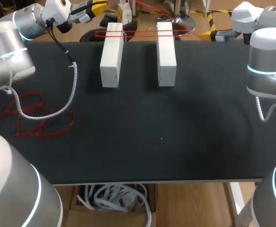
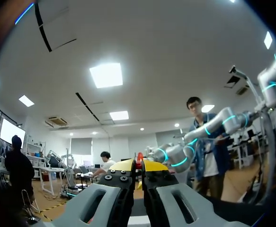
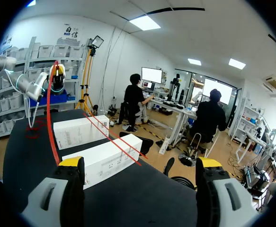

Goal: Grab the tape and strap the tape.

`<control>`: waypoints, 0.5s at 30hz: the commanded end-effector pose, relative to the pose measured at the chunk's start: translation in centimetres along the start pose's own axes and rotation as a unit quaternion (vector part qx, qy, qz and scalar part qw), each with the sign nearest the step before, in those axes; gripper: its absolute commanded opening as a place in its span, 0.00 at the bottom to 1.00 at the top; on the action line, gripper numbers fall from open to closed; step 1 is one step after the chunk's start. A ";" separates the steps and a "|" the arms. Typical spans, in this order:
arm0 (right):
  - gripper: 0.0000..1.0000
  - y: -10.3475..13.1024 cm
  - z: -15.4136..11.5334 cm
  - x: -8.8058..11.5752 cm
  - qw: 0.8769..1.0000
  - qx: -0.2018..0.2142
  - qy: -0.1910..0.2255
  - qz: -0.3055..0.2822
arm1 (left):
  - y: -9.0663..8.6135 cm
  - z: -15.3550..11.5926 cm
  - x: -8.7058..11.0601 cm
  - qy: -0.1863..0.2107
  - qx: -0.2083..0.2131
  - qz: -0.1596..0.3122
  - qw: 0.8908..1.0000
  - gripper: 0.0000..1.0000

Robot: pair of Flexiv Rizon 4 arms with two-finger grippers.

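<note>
Two white boxes stand side by side at the back of the black table, the left box (image 1: 111,54) (image 3: 78,131) and the right box (image 1: 166,52) (image 3: 104,161). Thin red tape (image 1: 140,33) (image 3: 111,137) runs across their far ends in two lines. A loose heap of red tape (image 1: 36,118) lies at the table's left. My left gripper (image 1: 100,7) (image 2: 139,166) hangs beyond the back edge behind the left box, shut on the red tape, which shows as a red bit between its yellow tips. My right gripper (image 1: 212,34) (image 3: 140,165) is open at the back right, beside the right box, holding nothing.
The left arm's white spiral cable (image 1: 71,90) droops onto the table (image 1: 175,142) beside the tape heap. My right arm's elbow (image 1: 268,71) stands over the right edge.
</note>
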State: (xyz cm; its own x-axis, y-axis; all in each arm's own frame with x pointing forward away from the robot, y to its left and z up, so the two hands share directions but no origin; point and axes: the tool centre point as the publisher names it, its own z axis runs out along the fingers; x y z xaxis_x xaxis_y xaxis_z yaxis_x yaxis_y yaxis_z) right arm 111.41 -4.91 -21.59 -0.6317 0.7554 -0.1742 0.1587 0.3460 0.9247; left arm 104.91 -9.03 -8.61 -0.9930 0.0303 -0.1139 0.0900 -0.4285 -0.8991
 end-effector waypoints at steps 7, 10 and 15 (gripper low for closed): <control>1.00 0.0 0.0 -0.1 1.000 0.000 0.001 0.000 | -0.4 0.2 -1.1 0.032 0.005 0.005 0.999 0.00; 1.00 0.0 0.0 -0.1 1.000 0.000 0.001 0.000 | -0.4 0.3 -1.2 0.049 0.013 -0.003 0.999 0.00; 1.00 0.0 0.0 -0.1 1.000 0.000 0.001 0.000 | -0.4 0.3 -1.2 0.049 0.013 -0.003 0.999 0.00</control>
State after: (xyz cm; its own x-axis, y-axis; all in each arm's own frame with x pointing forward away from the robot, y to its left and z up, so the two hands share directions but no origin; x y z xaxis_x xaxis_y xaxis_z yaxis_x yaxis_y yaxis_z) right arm 111.40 -4.91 -21.60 -0.6317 0.7554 -0.1741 0.1587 0.3459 0.9248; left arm 105.33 -9.28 -7.61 -0.9876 0.0808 -0.1349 0.0856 -0.4433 -0.8923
